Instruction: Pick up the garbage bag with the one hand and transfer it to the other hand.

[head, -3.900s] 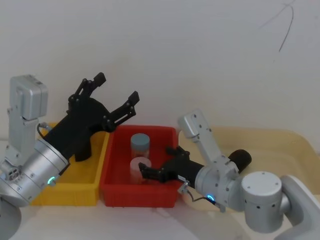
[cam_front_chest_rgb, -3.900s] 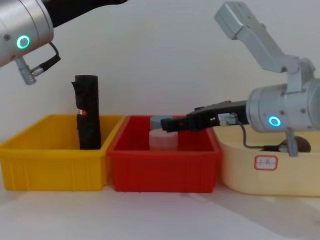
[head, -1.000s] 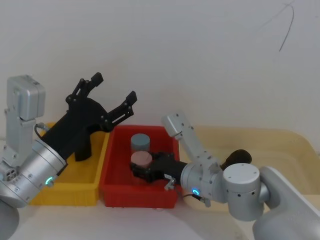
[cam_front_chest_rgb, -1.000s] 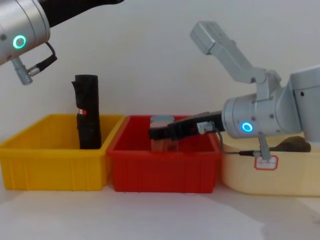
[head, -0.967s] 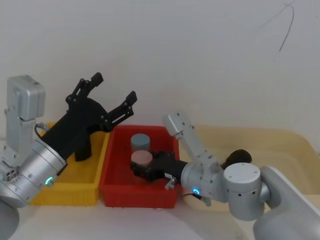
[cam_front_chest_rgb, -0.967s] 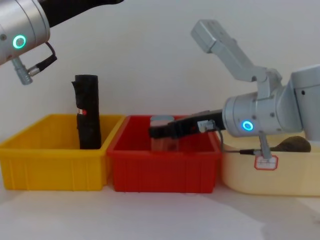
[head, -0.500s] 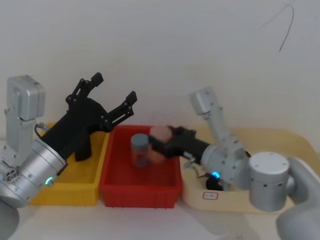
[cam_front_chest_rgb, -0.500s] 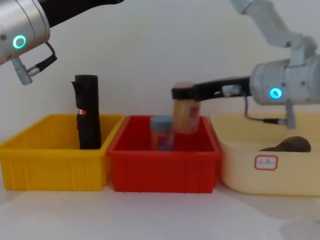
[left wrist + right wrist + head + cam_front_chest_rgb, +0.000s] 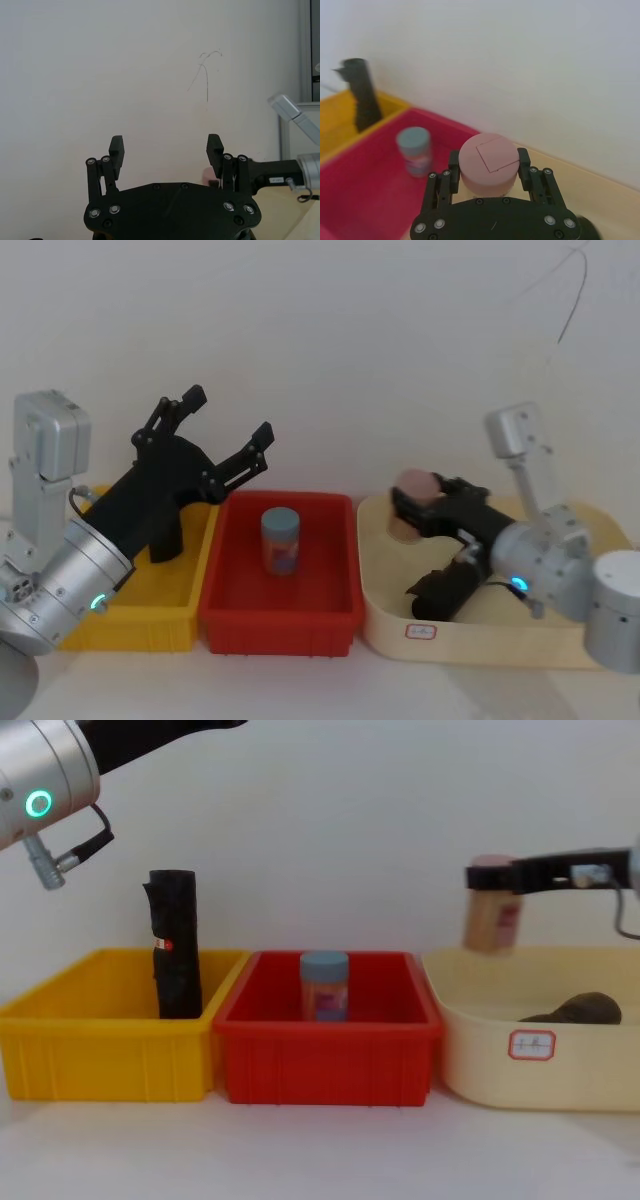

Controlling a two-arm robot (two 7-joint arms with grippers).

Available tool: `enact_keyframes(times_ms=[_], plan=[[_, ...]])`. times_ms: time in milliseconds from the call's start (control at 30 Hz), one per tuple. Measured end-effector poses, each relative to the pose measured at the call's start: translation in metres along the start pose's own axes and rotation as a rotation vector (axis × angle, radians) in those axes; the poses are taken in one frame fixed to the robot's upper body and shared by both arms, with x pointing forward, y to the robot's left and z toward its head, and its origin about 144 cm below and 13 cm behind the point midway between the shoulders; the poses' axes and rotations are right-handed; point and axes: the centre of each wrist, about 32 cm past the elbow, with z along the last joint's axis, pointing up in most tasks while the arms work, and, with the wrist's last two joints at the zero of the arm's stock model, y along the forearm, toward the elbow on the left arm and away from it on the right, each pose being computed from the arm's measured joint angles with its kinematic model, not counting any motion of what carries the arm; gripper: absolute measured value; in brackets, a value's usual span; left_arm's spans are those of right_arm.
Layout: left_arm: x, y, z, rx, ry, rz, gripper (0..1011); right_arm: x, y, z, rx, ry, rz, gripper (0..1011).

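I have the blue-ringed right gripper (image 9: pixel 432 508), right of centre in the head view, clamped on a pink-capped jar (image 9: pixel 491 918) over the cream oval tub (image 9: pixel 385 625). The thick black crinkly garbage-bag roll (image 9: pixel 448 587) lies in that tub, directly beneath. My worry: the jar is not the task's item, and releasing it here could land it on the roll and block a grasp. The green-ringed left gripper (image 9: pixel 228 431), upper left, hangs spread wide and empty above the yellow bin (image 9: pixel 150 625).
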Motion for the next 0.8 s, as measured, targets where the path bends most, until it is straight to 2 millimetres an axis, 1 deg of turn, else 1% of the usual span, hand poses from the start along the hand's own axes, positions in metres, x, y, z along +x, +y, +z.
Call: enact_keyframes(times_ms=[200,267,333,500,667,733,800], plan=[[0.000,0.000,0.000,0.000,0.000,0.000,1001,0.018,-0.017,-0.009,-0.020,0.011,-0.080,659],[0.000,0.000,0.000,0.000,0.000,0.000,1001,0.026,-0.026,-0.015,-0.037,0.019,-0.124,659],[0.000,0.000,0.000,0.000,0.000,0.000,1001,0.028,-0.029,-0.017,-0.041,0.021,-0.136,658],[0.000,0.000,0.000,0.000,0.000,0.000,1001,0.044,-0.046,-0.030,-0.082,0.036,-0.220,658],[0.000,0.000,0.000,0.000,0.000,0.000,1001,0.050,-0.056,-0.038,-0.106,0.039,-0.261,663],[0.000,0.000,0.000,0.000,0.000,0.000,1001,0.053,-0.060,-0.041,-0.117,0.040,-0.276,743],[0.000,0.000,0.000,0.000,0.000,0.000,1001,0.054,-0.063,-0.043,-0.122,0.039,-0.285,797]])
